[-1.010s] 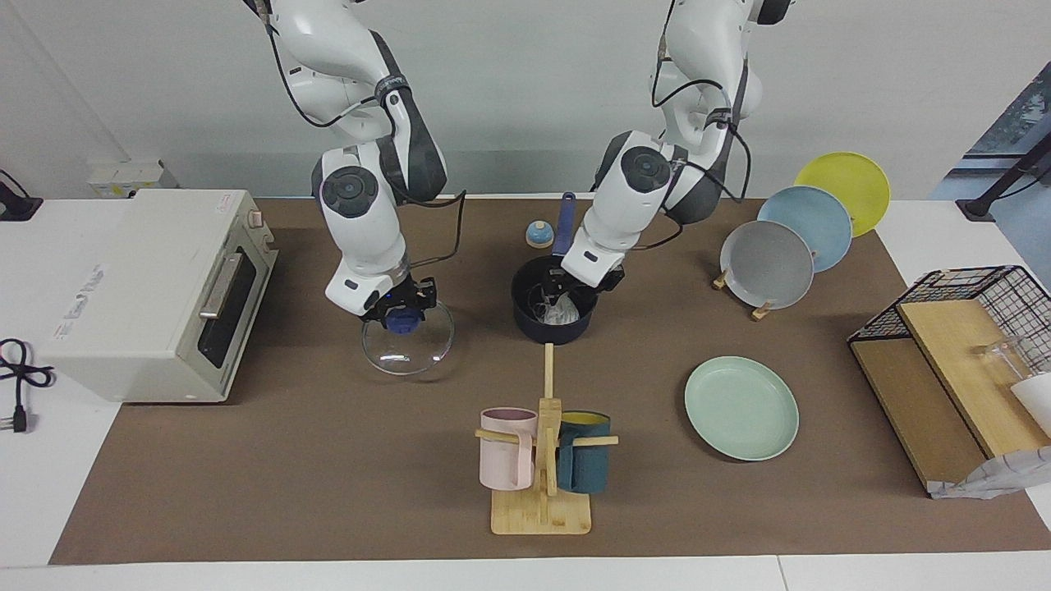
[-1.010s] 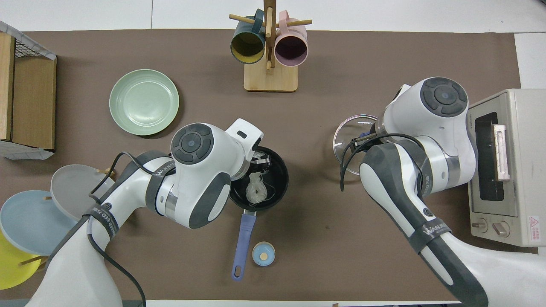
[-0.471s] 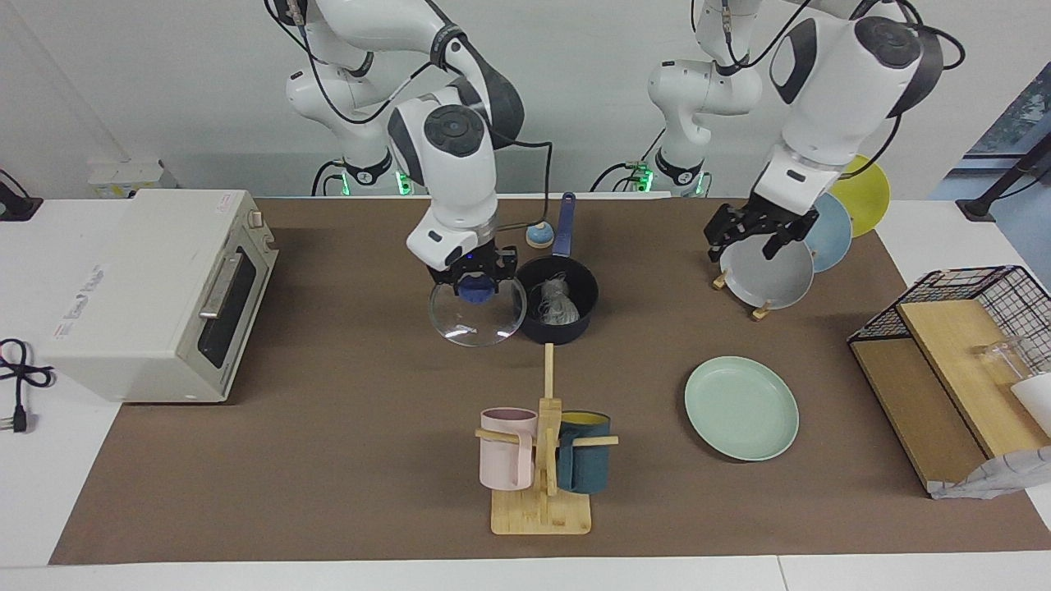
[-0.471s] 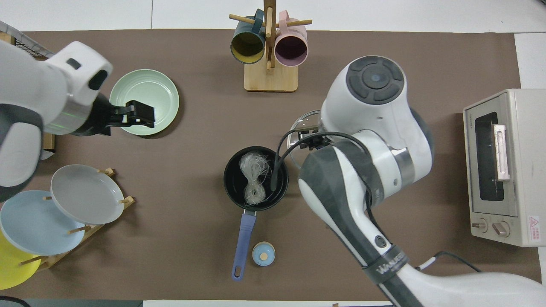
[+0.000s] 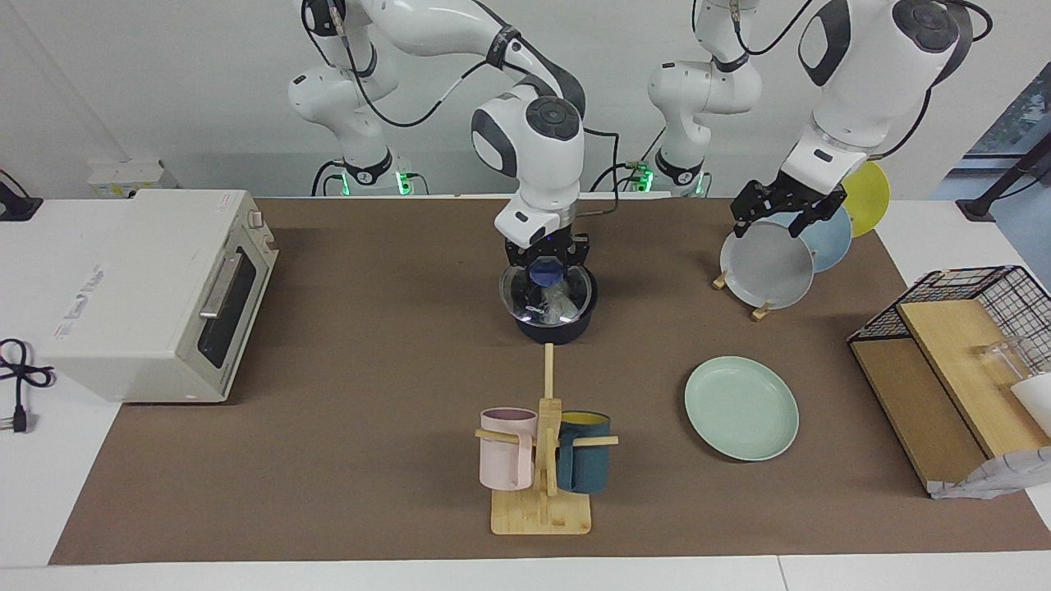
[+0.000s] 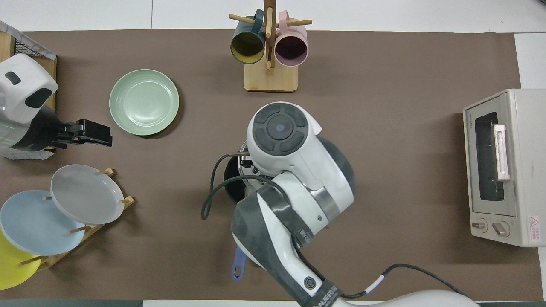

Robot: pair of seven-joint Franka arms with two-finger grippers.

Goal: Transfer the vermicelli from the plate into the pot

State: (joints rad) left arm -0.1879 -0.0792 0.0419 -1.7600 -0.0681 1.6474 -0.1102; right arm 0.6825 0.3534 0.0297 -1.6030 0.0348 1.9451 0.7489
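The dark pot (image 5: 552,327) stands mid-table, and the whitish vermicelli (image 5: 560,305) lies inside it, seen through glass. My right gripper (image 5: 545,264) is shut on the blue knob of the round glass lid (image 5: 522,299) and holds the lid level at the pot's rim. I cannot tell whether the lid rests on the rim. In the overhead view the right arm hides most of the pot (image 6: 229,184); its blue handle (image 6: 237,265) sticks out toward the robots. The mint-green plate (image 5: 741,408) (image 6: 144,102) is empty. My left gripper (image 5: 784,211) (image 6: 94,134) is open and empty, raised over the plate rack.
A toaster oven (image 5: 156,287) (image 6: 503,166) stands at the right arm's end. A wooden mug rack (image 5: 543,492) (image 6: 269,79) stands farther from the robots than the pot. Grey, blue and yellow plates stand in a rack (image 5: 772,267) (image 6: 81,194). A wire basket with boards (image 5: 969,345) is at the left arm's end.
My right gripper has carried the glass lid from the table across to the pot. My left gripper has left the vermicelli in the pot and moved up over the plate rack.
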